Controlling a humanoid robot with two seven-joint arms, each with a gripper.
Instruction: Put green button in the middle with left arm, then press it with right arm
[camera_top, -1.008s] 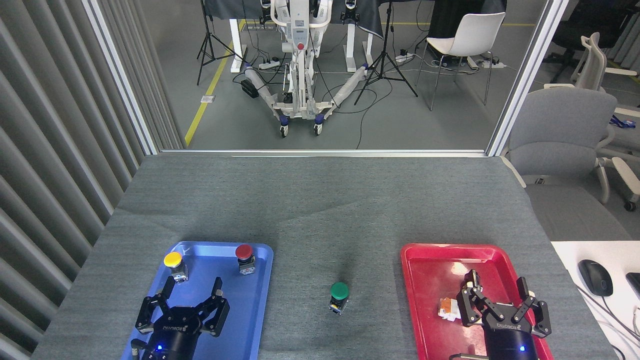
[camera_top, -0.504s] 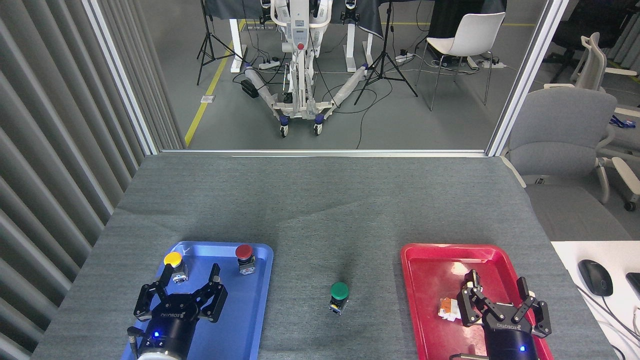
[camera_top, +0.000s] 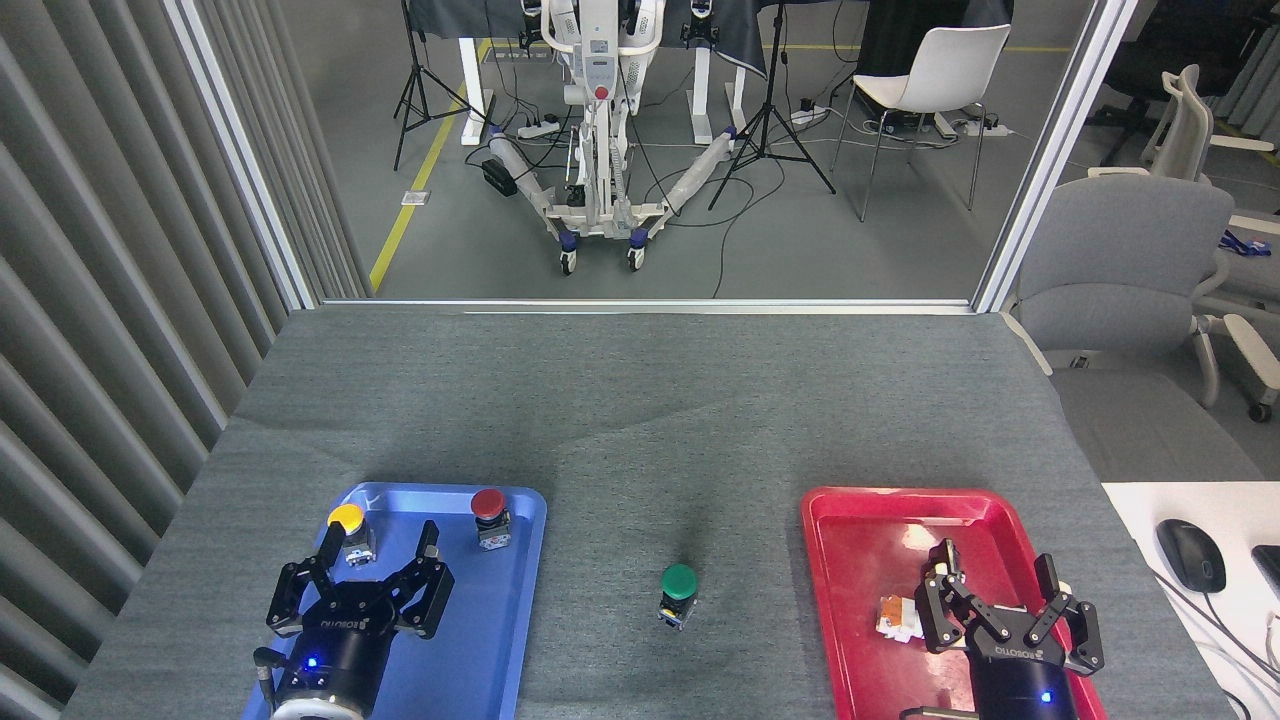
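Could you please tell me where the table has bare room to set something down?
The cloth behind both trays lies bare to the far edge. The strip between the blue tray and red tray holds only the green button. The trays themselves are sparsely filled.

Lighting: bright, even, overhead. Shadows: soft, faint on table (camera_top: 640, 400). Focus: sharp throughout. Straight lines splay toward edges.

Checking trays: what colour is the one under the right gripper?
Red tray, clearest in the head view.
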